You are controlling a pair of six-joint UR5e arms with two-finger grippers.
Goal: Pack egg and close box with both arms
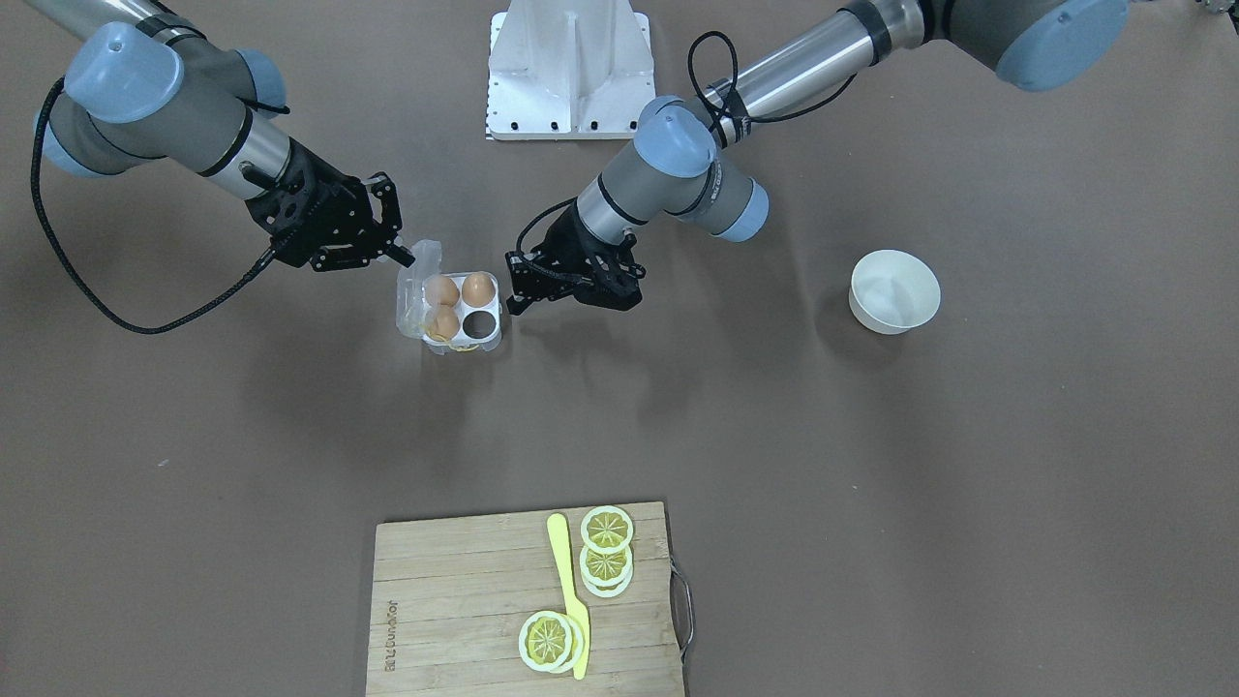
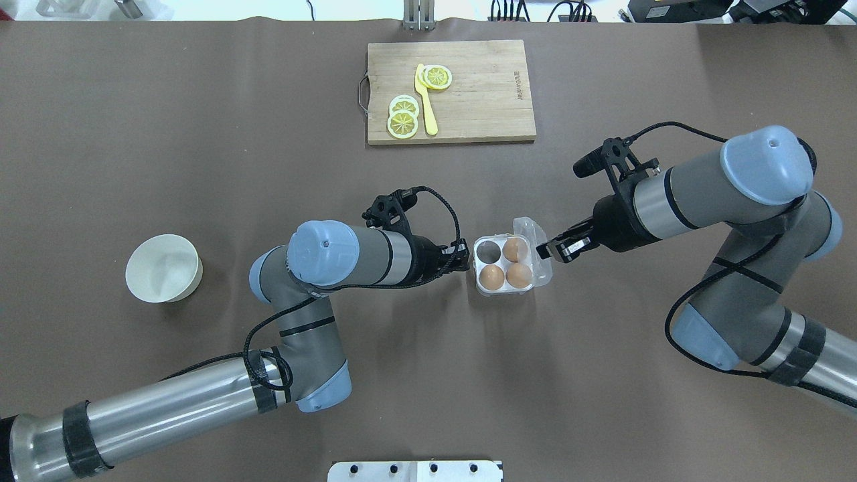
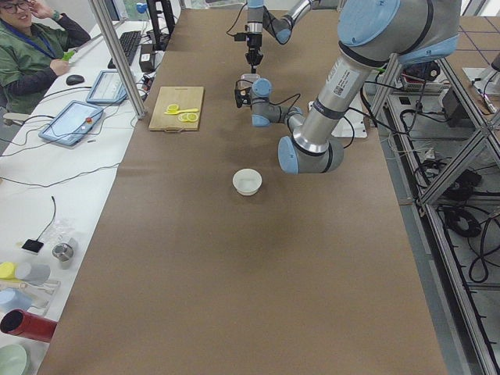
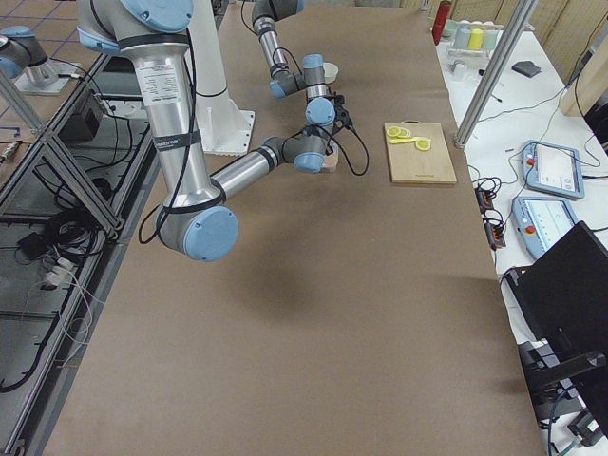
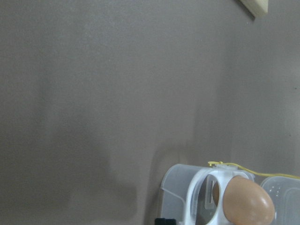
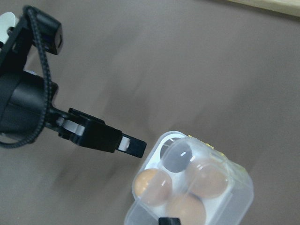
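The clear box (image 2: 477, 269) stands mid-table with three brown eggs (image 2: 514, 250) in its cells. The cell nearest my left gripper (image 2: 487, 250) is empty. The hinged lid (image 2: 532, 231) stands part-raised on the side of my right arm. My right gripper (image 1: 397, 221) is shut, with one fingertip against the lid (image 1: 414, 290). My left gripper (image 2: 465, 256) looks shut and empty, its tip right beside the box's opposite edge; it also shows in the right wrist view (image 6: 133, 144). The left wrist view shows the box (image 5: 201, 187) and one egg (image 5: 248, 204).
A round white bowl (image 2: 164, 268) stands to the left side. A wooden cutting board (image 2: 482, 94) with lemon slices (image 2: 403, 122) and a yellow knife (image 2: 426, 100) lies at the far edge. The white fixed base (image 1: 569, 73) is in front of the box.
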